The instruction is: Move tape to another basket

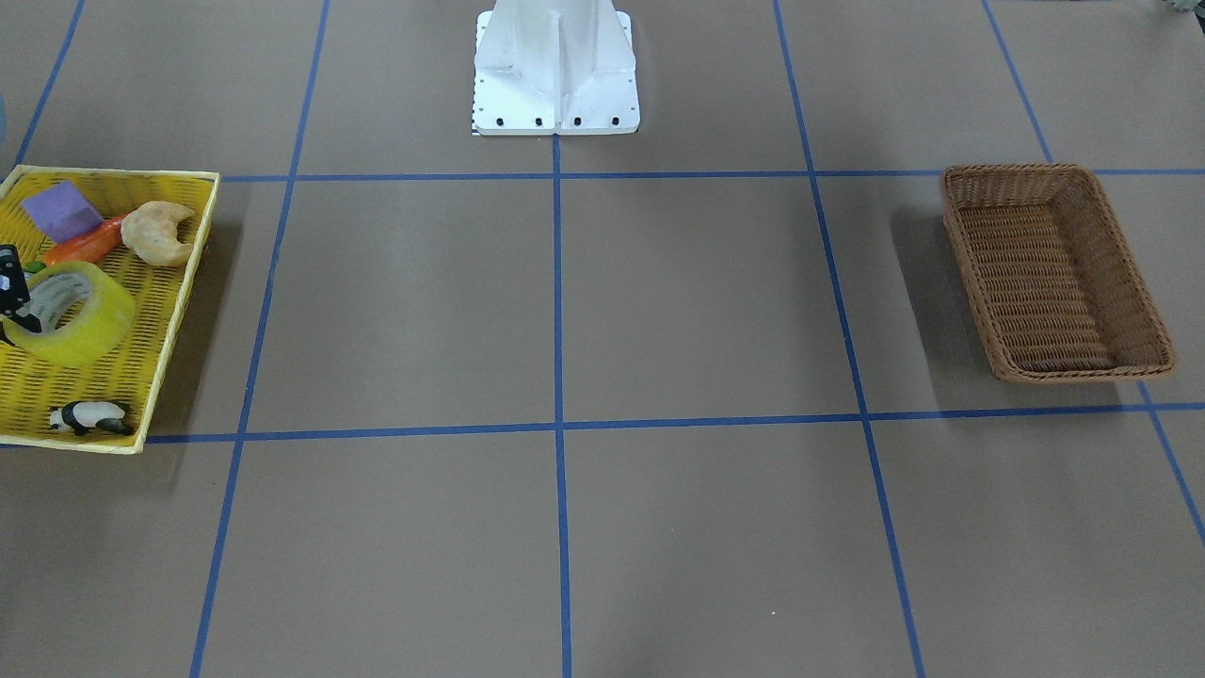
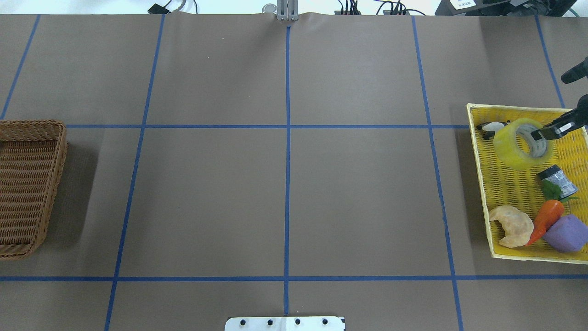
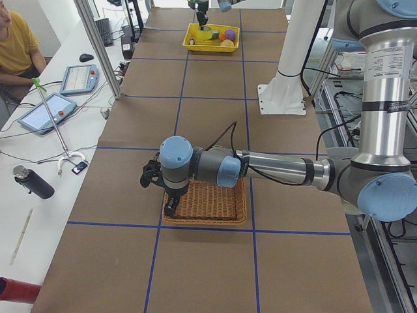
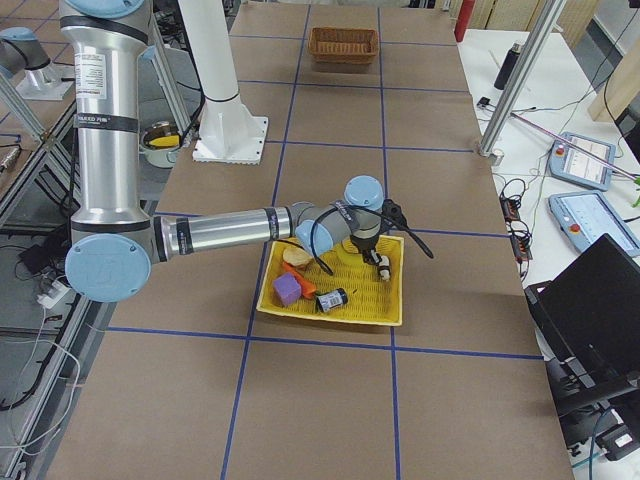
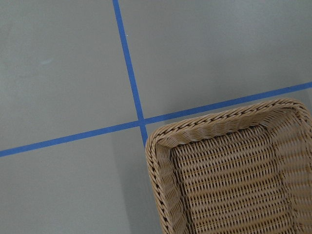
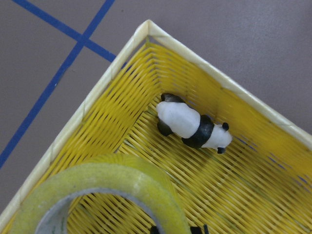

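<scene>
- The tabletop (image 2: 285,184) was flat brown, crossed by a grid of blue lines.
- The tape (image 2: 522,143) was translucent yellow, with a whitish core printed in green.
- The basket (image 1: 969,247) was brown woven wicker.
- The tray (image 2: 519,193) was bright yellow mesh with a paler yellow rim.
- The panda figure (image 6: 193,127) was white with black patches.
- The carrot (image 2: 546,220) was orange with green leaves.
- The block (image 2: 568,233) was purple.
- The croissant (image 2: 511,225) was pale tan.
- The can (image 2: 557,180) was dark with a greyish band.
- The right tool (image 2: 536,134) was black.
- The robot base (image 1: 555,71) was white.
</scene>
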Tool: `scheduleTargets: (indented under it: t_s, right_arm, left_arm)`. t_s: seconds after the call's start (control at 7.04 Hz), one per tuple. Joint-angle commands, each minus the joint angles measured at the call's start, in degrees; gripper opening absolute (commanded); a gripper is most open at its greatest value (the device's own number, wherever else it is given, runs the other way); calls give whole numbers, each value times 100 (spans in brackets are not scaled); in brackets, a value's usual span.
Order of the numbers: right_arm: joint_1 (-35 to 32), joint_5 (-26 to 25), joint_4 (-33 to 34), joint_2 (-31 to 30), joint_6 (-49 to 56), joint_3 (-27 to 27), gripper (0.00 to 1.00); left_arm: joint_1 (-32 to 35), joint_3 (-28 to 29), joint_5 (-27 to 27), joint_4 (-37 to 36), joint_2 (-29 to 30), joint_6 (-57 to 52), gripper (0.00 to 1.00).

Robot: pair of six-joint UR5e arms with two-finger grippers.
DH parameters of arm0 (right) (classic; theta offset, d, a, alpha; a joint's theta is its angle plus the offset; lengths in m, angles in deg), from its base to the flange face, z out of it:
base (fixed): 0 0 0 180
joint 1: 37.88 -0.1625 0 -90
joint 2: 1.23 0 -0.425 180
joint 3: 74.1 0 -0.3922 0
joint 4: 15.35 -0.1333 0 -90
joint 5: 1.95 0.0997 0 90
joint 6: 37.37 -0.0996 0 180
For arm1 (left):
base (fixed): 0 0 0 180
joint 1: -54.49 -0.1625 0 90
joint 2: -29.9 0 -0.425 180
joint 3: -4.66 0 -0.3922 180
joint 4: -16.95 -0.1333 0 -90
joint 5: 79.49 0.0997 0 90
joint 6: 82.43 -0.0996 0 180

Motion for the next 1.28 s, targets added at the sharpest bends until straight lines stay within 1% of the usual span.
scheduleTargets:
  t_s: [0.0, 0.28, 0.43, 0.57, 0.71, 0.85, 0.99, 1.14]
  right_arm:
    - [-50, 53, 1, 524, -894, -32, 0]
    - [108, 158, -34, 1121, -2011, -75, 0]
    - [361, 98, -34, 1385, -2503, -154, 0]
    - [616, -33, -25, 1710, -2969, -155, 0]
    - [801, -235, -34, 1957, -3496, -164, 0]
    - [1038, -472, -51, 2159, -3849, -164, 0]
    - [1223, -657, -60, 2327, -4201, -190, 0]
    - [1390, -824, -60, 2424, -4509, -321, 0]
  left_arm:
    - [18, -16, 3, 519, 77, 12, 98]
    - [18, -77, -14, 767, 86, 3, 98]
    - [18, -95, -162, 1134, 16, -5, 98]
    - [-8, -34, -451, 1373, 164, 134, 98]
    - [-9, -103, -471, 1384, 339, 509, 98]
    - [-9, -156, -480, 1480, 341, 687, 99]
    - [-26, -139, -828, 1663, 437, 1150, 99]
    - [-78, -148, -1128, 1839, 655, 1877, 99]
